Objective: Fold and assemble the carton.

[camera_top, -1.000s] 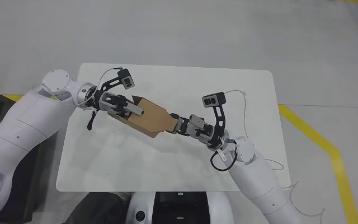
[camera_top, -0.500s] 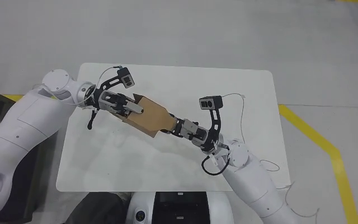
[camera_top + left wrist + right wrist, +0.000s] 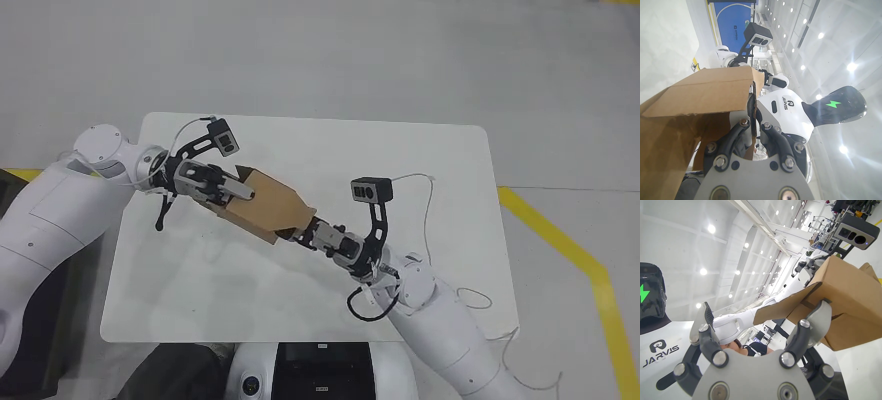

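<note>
Top view: the carton [image 3: 272, 205] lies over the table [image 3: 440, 180] with its long axis diagonal, 1 end at the left gripper [image 3: 232, 192] and the other at the right gripper [image 3: 303, 232]. Left wrist view: the jaws are clamped on a carton wall edge. Right wrist view: the jaws stand wide apart, and 1 finger [image 3: 819, 313] touches the end flap.

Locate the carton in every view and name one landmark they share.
Top view: carton over the middle of the table, between both arms.
Left wrist view: carton flap clamped in the jaws of the left gripper.
Right wrist view: carton against one jaw of the open right gripper.
Shared landmark: the left gripper, holding the carton end farthest from the right gripper.
</note>
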### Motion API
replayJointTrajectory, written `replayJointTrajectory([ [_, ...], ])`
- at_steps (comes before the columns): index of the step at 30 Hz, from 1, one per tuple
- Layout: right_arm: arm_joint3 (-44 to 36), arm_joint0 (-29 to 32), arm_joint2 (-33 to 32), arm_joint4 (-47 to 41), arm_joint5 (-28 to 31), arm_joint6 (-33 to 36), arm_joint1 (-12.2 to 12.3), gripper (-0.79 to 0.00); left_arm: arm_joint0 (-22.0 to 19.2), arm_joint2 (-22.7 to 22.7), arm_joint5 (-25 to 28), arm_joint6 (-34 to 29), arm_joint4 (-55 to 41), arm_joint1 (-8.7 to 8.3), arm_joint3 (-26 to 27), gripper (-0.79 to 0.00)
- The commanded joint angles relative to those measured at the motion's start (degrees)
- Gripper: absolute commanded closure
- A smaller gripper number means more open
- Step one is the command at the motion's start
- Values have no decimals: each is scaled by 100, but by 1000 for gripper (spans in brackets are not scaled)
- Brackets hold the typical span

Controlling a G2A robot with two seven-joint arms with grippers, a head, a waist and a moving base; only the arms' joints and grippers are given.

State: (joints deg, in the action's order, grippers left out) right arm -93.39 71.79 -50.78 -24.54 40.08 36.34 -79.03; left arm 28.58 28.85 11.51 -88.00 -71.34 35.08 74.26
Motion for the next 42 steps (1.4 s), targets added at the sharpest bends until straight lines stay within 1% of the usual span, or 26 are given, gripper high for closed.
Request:
replayJointTrajectory([
  [1, -3, 4, 10, 10, -1, -6, -3, -785, 9, 8, -13, 0, -7, 3, -1, 0],
  [6, -25, 31, -70, -23, 29, 10, 11, -785, 18, 39, -15, 0, 7, 9, -36, 0],
  [15, -219, 242, -426, -313, -59, 335, 118, -785, 24, 70, 6, 0, 107, 38, -157, 0],
  [26, -841, 609, -891, -317, 122, 425, 235, -785, 29, 135, 184, 0, 429, 134, -471, 0],
  [31, -1032, 572, -815, -184, -52, 479, 242, -785, 40, 170, 270, 0, 625, 187, -527, 0],
  [36, -790, 322, -623, -120, -353, 375, 202, -785, 61, 241, 316, 0, 755, 222, -495, 0],
  [42, -535, 187, -509, -25, -632, 223, 174, -785, 119, 368, 290, 0, 768, 202, -411, 0],
])
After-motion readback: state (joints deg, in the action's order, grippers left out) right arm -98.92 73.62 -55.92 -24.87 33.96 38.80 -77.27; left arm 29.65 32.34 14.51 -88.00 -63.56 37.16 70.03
